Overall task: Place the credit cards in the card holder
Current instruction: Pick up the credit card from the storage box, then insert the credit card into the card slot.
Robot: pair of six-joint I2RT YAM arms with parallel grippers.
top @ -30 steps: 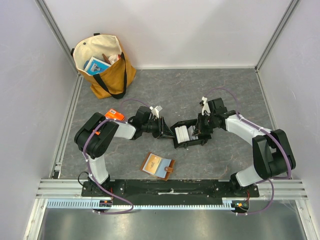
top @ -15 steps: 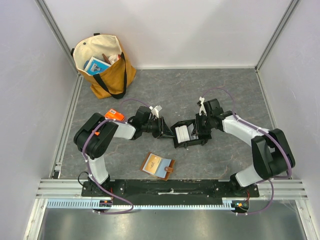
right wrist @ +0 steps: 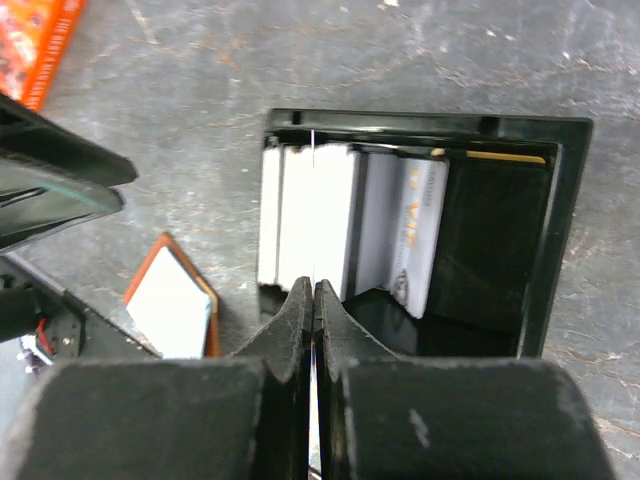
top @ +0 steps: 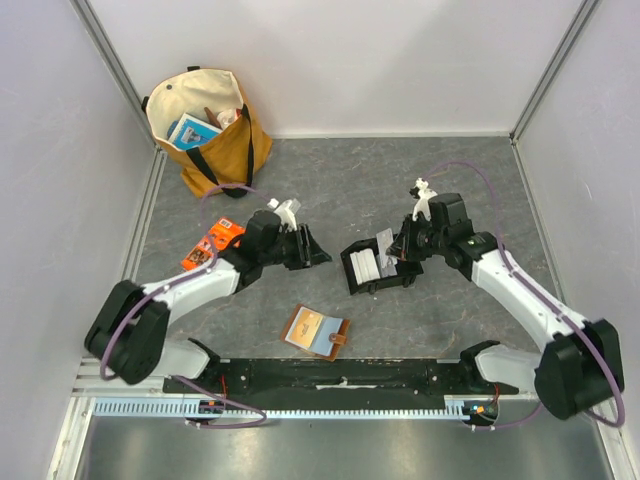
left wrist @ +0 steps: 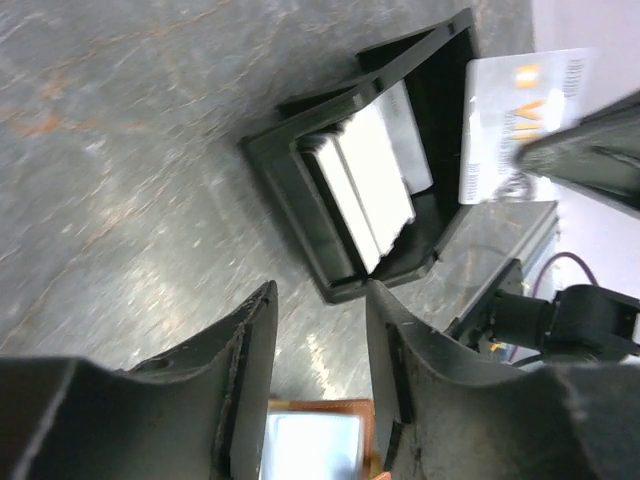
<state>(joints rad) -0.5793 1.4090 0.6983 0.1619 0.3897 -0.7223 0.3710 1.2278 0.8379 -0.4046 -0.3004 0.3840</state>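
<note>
My right gripper [top: 393,254] [right wrist: 315,286] is shut on one pale credit card [top: 383,243] [left wrist: 515,120], held upright just above the black tray [top: 352,280] [right wrist: 570,230]. In the right wrist view that card shows only as a thin edge [right wrist: 313,170]. Several more white credit cards [right wrist: 335,220] [left wrist: 375,185] stand on edge in the tray. The brown card holder [top: 316,332] [right wrist: 170,300] [left wrist: 315,440] lies flat near the front edge. Left of the tray, my left gripper [top: 312,250] [left wrist: 320,295] stands open and holds nothing.
An orange printed packet [top: 212,243] [right wrist: 35,50] lies by the left arm. A yellow-and-cream tote bag [top: 208,125] with items inside stands at the back left. White walls close the table on three sides.
My left gripper has let go of the tray, opened wider and drawn back to the left. My right gripper has risen from the tray with one card pinched in it.
</note>
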